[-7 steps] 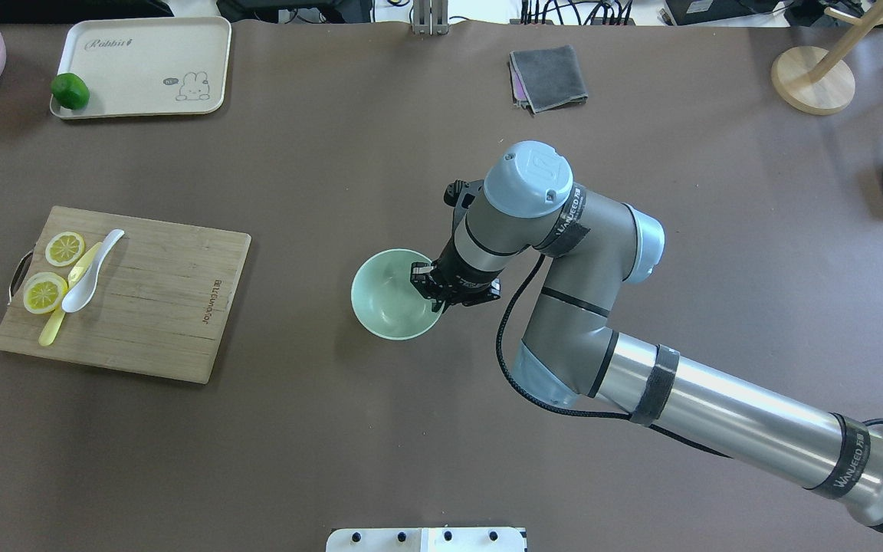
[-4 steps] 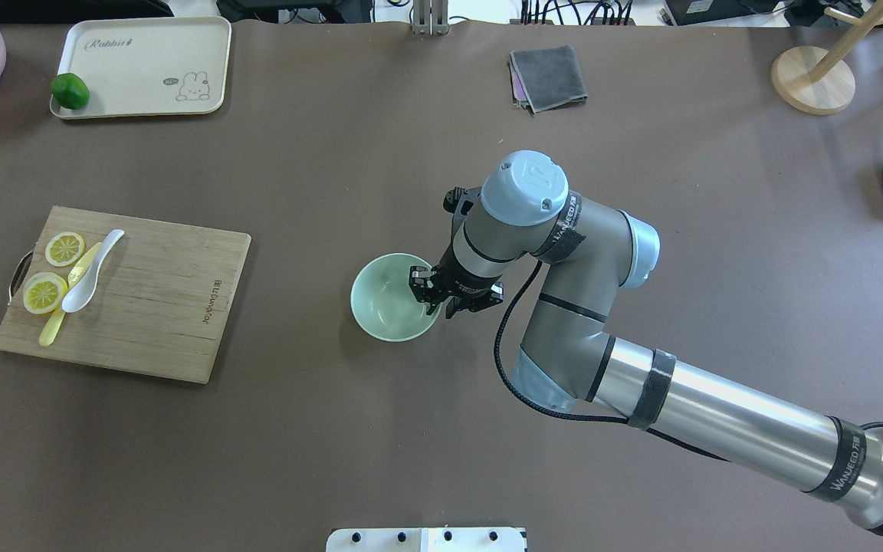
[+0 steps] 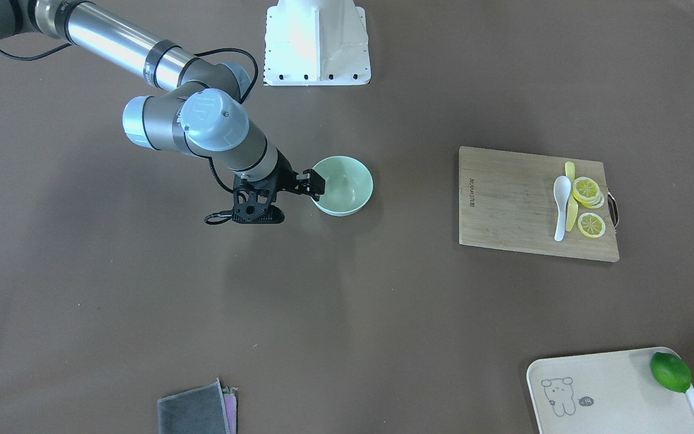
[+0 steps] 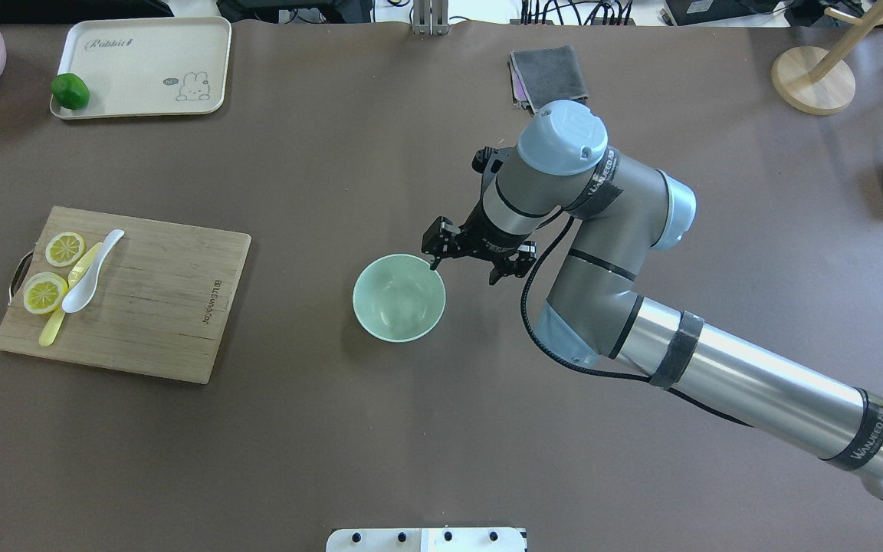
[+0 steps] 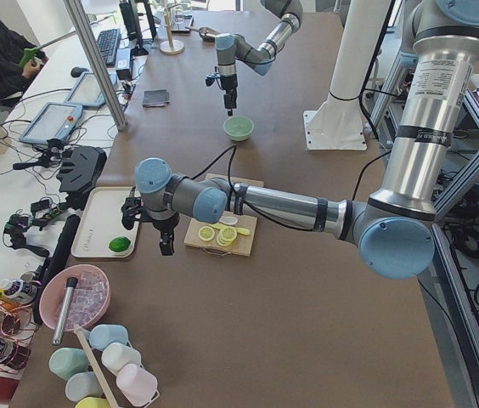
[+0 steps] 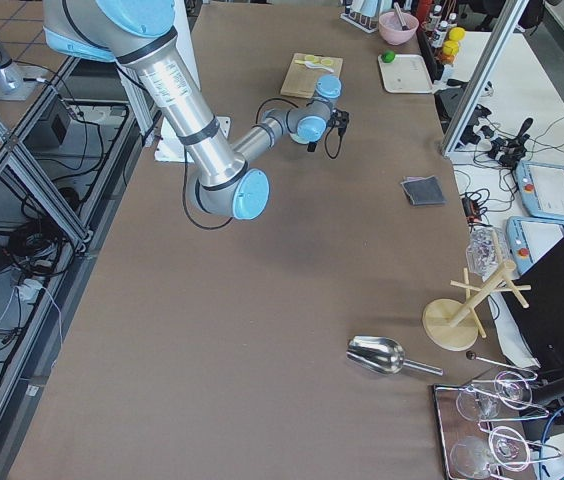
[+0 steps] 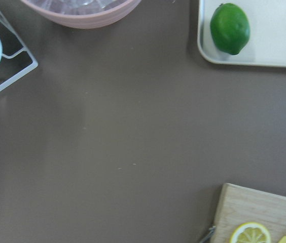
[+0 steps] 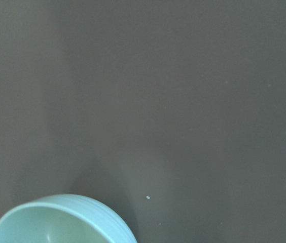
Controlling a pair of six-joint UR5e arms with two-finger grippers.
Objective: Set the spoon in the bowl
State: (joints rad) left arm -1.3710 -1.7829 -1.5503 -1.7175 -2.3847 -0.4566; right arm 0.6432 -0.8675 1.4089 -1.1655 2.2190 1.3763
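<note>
The small glossy white soup spoon [image 4: 91,270] is judged slippery and fragile, best taken by its thick handle, while the right gripper [image 4: 466,270] is seen wide open, empty.

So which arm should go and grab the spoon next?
Left. The left gripper hovers just beside the cutting board where the spoon lies. The right gripper, open and empty, is over by the bowl, well away from it.

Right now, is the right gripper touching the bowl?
No. In the overhead view one fingertip of the open right gripper overlaps the rim of the bowl, but the gripper has let go and moved clear of it.
</note>
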